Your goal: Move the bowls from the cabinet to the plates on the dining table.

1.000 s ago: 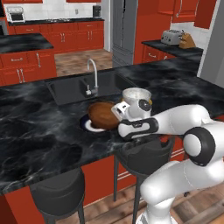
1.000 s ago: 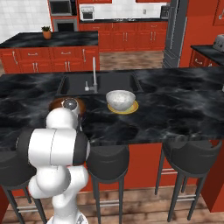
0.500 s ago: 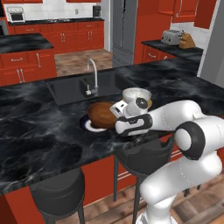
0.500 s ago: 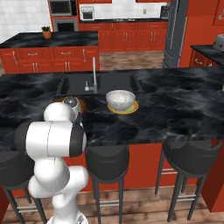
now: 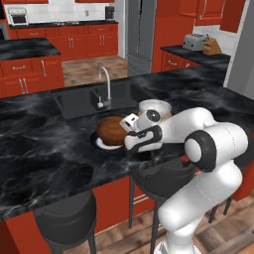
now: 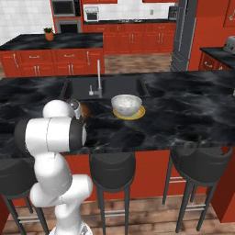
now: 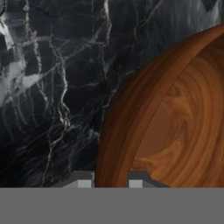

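Lowering brown bowl (image 5: pixel 111 128) onto blue-rimmed plate (image 5: pixel 100 143) near table's (image 5: pixel 44 149) front edge; gripper (image 7: pixel 109 180) clamped on bowl rim; centre, then release gently.

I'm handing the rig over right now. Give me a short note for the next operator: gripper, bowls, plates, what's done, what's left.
Gripper: shut on the rim of the brown bowl, one finger inside, one outside.
Brown bowl: tilted over the white plate with the dark rim on the dining table, near the sink.
Grey bowl: on the yellow plate. Done.
Left: set the brown bowl level on its plate, release, withdraw.
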Controlling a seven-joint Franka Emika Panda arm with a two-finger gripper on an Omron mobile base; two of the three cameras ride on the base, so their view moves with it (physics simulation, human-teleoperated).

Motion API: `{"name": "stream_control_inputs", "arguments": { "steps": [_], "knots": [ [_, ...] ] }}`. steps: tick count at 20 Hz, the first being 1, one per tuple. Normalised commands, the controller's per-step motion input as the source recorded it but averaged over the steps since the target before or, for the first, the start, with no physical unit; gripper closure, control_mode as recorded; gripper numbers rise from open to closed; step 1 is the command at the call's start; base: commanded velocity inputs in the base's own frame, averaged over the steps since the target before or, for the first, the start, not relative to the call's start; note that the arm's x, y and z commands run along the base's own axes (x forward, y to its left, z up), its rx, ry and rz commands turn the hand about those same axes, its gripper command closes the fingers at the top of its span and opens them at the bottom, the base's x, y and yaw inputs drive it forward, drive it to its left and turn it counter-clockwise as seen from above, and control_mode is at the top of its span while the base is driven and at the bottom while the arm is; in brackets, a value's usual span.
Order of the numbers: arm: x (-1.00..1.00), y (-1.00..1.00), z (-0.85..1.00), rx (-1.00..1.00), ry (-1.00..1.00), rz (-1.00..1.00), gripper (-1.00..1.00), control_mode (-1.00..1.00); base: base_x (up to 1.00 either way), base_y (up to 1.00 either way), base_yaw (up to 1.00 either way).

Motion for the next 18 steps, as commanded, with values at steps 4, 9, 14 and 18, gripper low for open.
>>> {"name": "stream_control_inputs", "arguments": {
  "steps": [4, 9, 14, 18],
  "knots": [
    [0.34, 0.12, -0.02, -0.01, 0.0, 0.0, 1.0, -1.0, 0.0, 0.0, 0.0],
    [0.23, 0.1, -0.24, 0.0, 0.0, 0.0, 1.0, -1.0, 0.0, 0.0, 0.0],
    [0.11, 0.06, -0.52, -0.01, 0.02, 0.02, 1.0, -1.0, 0.0, 0.0, 0.0],
    [0.1, 0.0, -0.31, -0.01, 0.0, 0.01, 1.0, -1.0, 0.0, 0.0, 0.0]
  ]
}}
